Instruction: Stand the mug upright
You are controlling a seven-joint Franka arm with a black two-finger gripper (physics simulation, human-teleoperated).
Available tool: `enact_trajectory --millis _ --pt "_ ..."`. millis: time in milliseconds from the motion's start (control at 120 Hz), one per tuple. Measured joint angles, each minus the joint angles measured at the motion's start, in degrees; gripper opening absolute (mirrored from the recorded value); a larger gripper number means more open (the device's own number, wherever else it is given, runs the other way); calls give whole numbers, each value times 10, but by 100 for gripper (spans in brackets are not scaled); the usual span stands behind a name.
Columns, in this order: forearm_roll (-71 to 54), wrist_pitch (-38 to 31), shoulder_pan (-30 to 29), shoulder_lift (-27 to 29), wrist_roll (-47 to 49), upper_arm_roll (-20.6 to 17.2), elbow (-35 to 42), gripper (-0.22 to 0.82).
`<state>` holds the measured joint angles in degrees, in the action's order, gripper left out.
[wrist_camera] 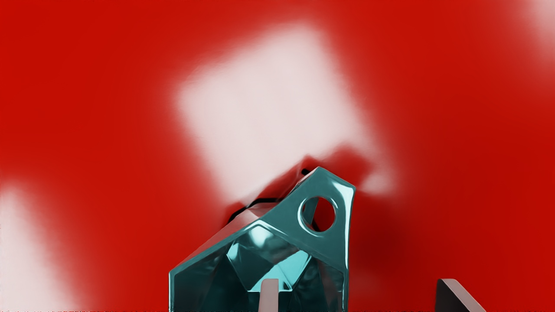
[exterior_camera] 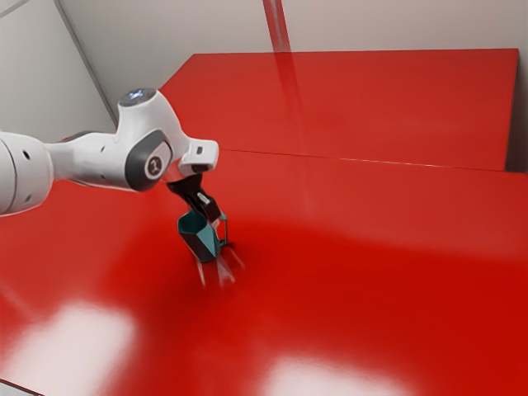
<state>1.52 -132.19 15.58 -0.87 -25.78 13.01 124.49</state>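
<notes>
The red table (exterior_camera: pixel 371 272), largest of all, spreads across the foreground and carries pale patches of glare (exterior_camera: pixel 74 338). Beyond it lies a second red surface (exterior_camera: pixel 346 103), marked off by a thin line, with a grey wall (exterior_camera: pixel 396 25) behind and a narrow red strip (exterior_camera: pixel 276 23) running down it. The white arm (exterior_camera: pixel 99 161) enters from the exterior view's left and bends downward to the black gripper (exterior_camera: pixel 211 216). Beneath and beside the gripper is the teal mug (exterior_camera: pixel 200 239), a faceted vessel on the near side of the thin line. It looks slanted, its mouth turned upward and toward the exterior view's left; whether its base rests flat cannot be told. The handle (wrist_camera: pixel 312 186) (a flat piece pierced by a round hole) projects from the rim. The hand is released, its fingers well apart: in the wrist view one finger (wrist_camera: pixel 269 297) stands across the mug's mouth, hiding part of the interior, while the other finger (wrist_camera: pixel 451 297) stands outside, over red tabletop. One wall of the mug lies between them, and the gripper covers part of the rim in the exterior view.
</notes>
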Motion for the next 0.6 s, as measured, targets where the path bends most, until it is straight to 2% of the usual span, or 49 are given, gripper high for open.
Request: enact_trajectory --millis 108,200,458,600 --pt "1 23 -1 5 2 -1 -35 37" --pt "7 60 -2 0 3 -2 -90 45" --pt "15 191 -20 -49 29 -2 -250 56" --pt "17 245 -24 -57 49 -7 -282 58"
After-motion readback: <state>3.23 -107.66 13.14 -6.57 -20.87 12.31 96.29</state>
